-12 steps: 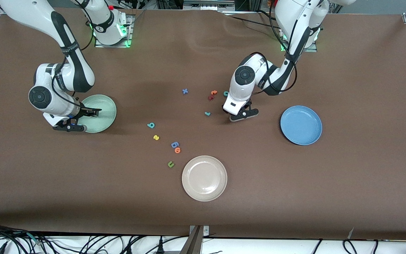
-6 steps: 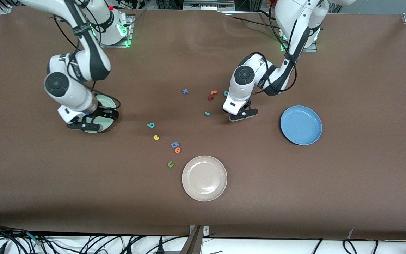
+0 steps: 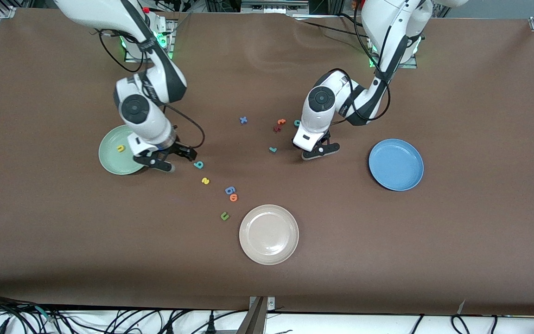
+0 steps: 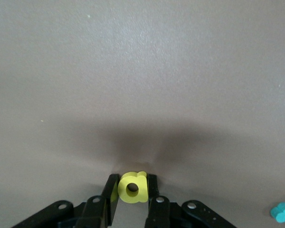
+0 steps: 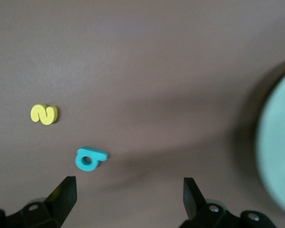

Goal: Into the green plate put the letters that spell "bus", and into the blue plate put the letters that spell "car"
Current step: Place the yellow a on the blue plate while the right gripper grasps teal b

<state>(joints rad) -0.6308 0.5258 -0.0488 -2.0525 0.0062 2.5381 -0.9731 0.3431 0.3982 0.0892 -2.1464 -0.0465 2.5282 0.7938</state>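
Clamped narrow on the yellow a [image 4: 132, 189] with the left gripper [image 3: 319, 151], low over bare table between the teal r [image 3: 272, 149] and the blue plate [image 3: 396, 182]; cannot tell whether lifted clear. Spread wide and empty at the right gripper [image 5: 128, 194], hovering between the green plate [image 3: 109, 162] and the teal b [image 5: 89, 158], with the yellow s [image 5: 44, 114] near the b and nearer the front camera. Already in the green plate: the yellow u [image 3: 120, 148]. Nothing yet in the blue plate. Teal c [image 3: 297, 123] on the table just beside the left arm's wrist, farther from the camera than the r. Likely trouble, as a judgement: soft, tiny foam squirting out of so slight a pinch on the way to the blue plate, or falling short of its rim. Also possible: knocking the c, the orange letter [image 3: 281, 121] or the red letter [image 3: 276, 128] when swinging the left arm away. On the b, a skewed descent could flick it toward the s instead of catching it. Easy to mistake the blue b-like letter [image 3: 230, 189] or the olive u [image 3: 224, 215] for the wanted ones, or to drop into the cream plate [image 3: 269, 255]. No brand or label legible anywhere; only the letter shapes themselves to read.
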